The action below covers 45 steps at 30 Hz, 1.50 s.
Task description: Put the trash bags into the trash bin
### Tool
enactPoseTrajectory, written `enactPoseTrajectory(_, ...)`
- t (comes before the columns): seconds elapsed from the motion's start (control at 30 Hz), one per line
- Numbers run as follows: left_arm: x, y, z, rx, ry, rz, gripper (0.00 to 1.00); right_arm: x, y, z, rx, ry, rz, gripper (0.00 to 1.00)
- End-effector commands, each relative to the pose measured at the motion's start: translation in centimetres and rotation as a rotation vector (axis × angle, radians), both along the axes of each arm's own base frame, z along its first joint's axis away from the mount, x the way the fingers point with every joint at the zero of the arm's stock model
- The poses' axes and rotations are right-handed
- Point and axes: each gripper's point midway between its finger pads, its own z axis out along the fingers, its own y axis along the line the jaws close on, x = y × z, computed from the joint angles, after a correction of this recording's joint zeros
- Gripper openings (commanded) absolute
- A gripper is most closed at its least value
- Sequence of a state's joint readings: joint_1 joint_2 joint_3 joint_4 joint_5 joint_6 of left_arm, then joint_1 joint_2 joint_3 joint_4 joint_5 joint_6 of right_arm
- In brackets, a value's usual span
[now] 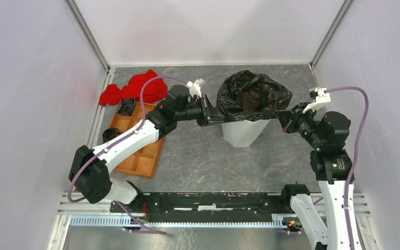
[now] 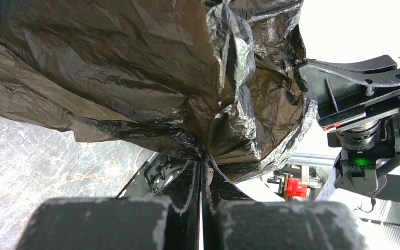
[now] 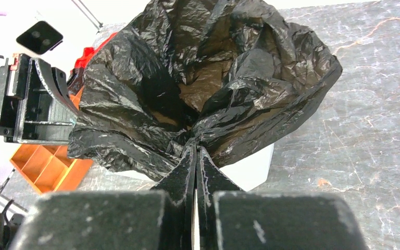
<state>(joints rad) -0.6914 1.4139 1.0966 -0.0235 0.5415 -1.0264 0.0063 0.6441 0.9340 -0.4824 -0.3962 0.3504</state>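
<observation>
The left end effector point(image 1: 208, 113) and the right end effector point(image 1: 280, 115) are each pinched closed on an opposite rim of the black trash bag point(image 1: 252, 94), which billows open between them, draped over the white trash bin point(image 1: 244, 134) standing on the counter point(image 1: 198, 161) below.

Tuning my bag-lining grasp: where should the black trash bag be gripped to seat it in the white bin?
Pinch the thin rim film of the trash bag on opposite sides, approaching sideways, as the left pincer and right pincer do: its mouth gapes upward over the trash bin.
</observation>
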Motion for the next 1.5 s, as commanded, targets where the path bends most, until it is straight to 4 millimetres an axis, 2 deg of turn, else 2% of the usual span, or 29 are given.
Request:
enactPoseTrajectory(0.0,-1.1,0.0,1.3,-0.012,-0.088,-0.047,0.02,-1.1,0.8,-0.5,-0.012,-0.008,0.062,0.0)
enactPoseTrajectory(0.2,-0.7,0.6,-0.6,0.059,-0.09,0.002,0.02,-1.2,-0.5,-4.5,-0.08,0.08,0.007,0.0)
enactPoseTrajectory(0.4,-0.3,0.8,-2.6,0.114,-0.079,0.018,0.02,-0.8,-1.9,-5.0,-0.145,0.059,-0.053,0.0)
enactPoseTrajectory(0.53,0.5,1.0,-4.5,0.174,-0.078,0.042,0.02,0.5,-1.1,-6.3,-0.111,0.049,-0.018,0.0)
enactPoseTrajectory(0.63,1.2,1.0,-6.0,0.21,-0.07,0.054,0.02,1.1,-0.2,-8.5,-0.083,0.075,0.028,0.01)
enactPoseTrajectory(0.7,1.3,0.9,-7.0,0.23,-0.059,0.048,0.02,1.1,-0.1,-9.7,-0.088,0.104,0.04,0.06)
enactPoseTrajectory(0.77,1.4,0.9,-7.6,0.244,-0.047,0.043,0.02,0.9,-0.5,-10.1,-0.117,0.124,0.03,0.18)
enactPoseTrajectory(0.93,1.4,0.9,-7.8,0.248,-0.051,0.042,0.02,-0.2,-3.9,-7.4,-0.275,0.115,-0.104,0.37)
enactPoseTrajectory(1.03,1.4,1.0,-7.8,0.261,-0.059,0.039,0.02,-1.1,-6.8,-5.4,-0.35,0.108,-0.252,0.46)
enactPoseTrajectory(1.13,1.5,1.1,-7.8,0.265,-0.064,0.038,0.02,-0.9,-8.9,-4.2,-0.383,0.114,-0.369,0.5)
enactPoseTrajectory(1.23,1.5,1.2,-7.9,0.274,-0.066,0.027,0.02,0.7,-8.9,-2.8,-0.345,0.109,-0.39,0.54)
enactPoseTrajectory(1.47,1.2,1.0,-7.3,0.251,-0.065,0.015,0.02,8.0,-6.2,0.1,-0.227,0.035,-0.293,0.53)
